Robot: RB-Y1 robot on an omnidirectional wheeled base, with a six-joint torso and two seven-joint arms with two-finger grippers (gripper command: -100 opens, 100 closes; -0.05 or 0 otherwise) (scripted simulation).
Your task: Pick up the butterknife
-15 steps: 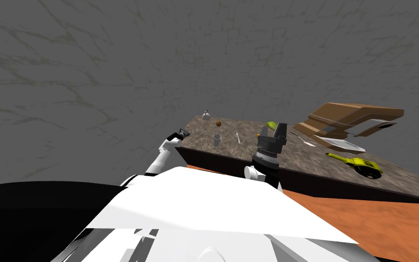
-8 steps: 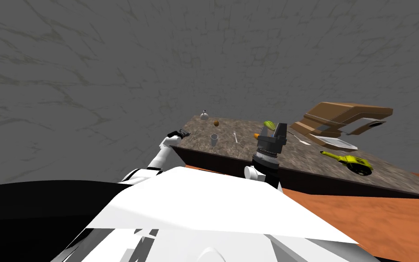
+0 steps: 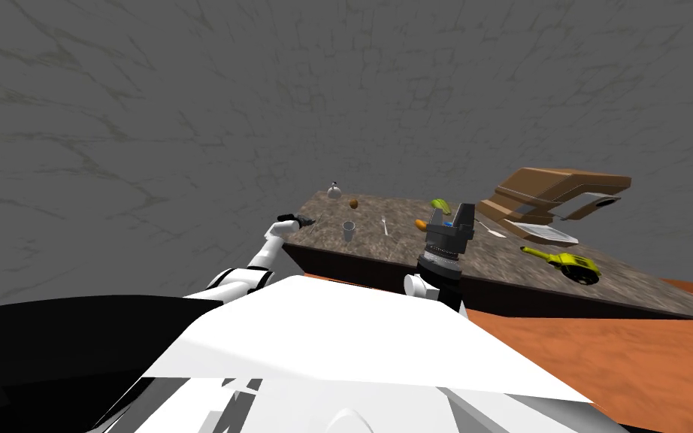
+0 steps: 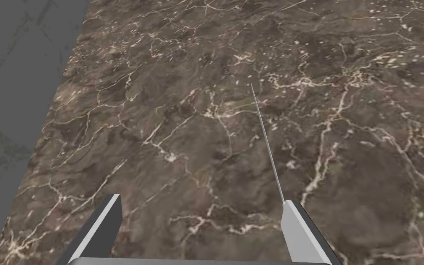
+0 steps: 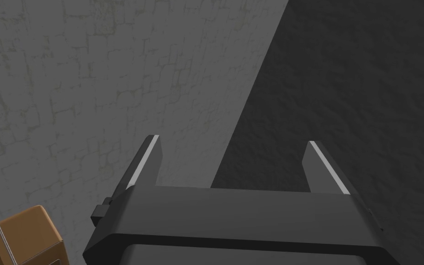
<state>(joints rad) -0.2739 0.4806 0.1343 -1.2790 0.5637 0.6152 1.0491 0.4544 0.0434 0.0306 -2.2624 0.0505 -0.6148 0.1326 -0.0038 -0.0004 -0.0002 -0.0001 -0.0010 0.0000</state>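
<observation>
A thin grey sliver (image 4: 266,138), which seems to be the butterknife seen edge-on, lies on the dark marble counter (image 4: 151,92). It runs away from the tip of one finger (image 4: 294,221) of my left gripper (image 4: 202,200). That gripper is open and hovers low over the counter with nothing between its fingers. In the head view the left gripper (image 3: 296,220) sits at the counter's (image 3: 503,263) near left corner. My right gripper (image 3: 450,224) is held upright over the counter's front edge, open and empty, as the right wrist view (image 5: 233,140) also shows.
On the counter stand a small cup (image 3: 348,230), a fork (image 3: 385,225), a brown ball (image 3: 353,203), a white round bottle (image 3: 334,191), green (image 3: 440,204) and orange (image 3: 421,223) food, a brown appliance (image 3: 555,195) and a yellow-green utensil (image 3: 563,261). Grey wall stands behind and orange floor lies to the right.
My view has swung, so the counter's things sit further left. The left arm has stretched out more toward the counter's corner. The right arm holds still.
</observation>
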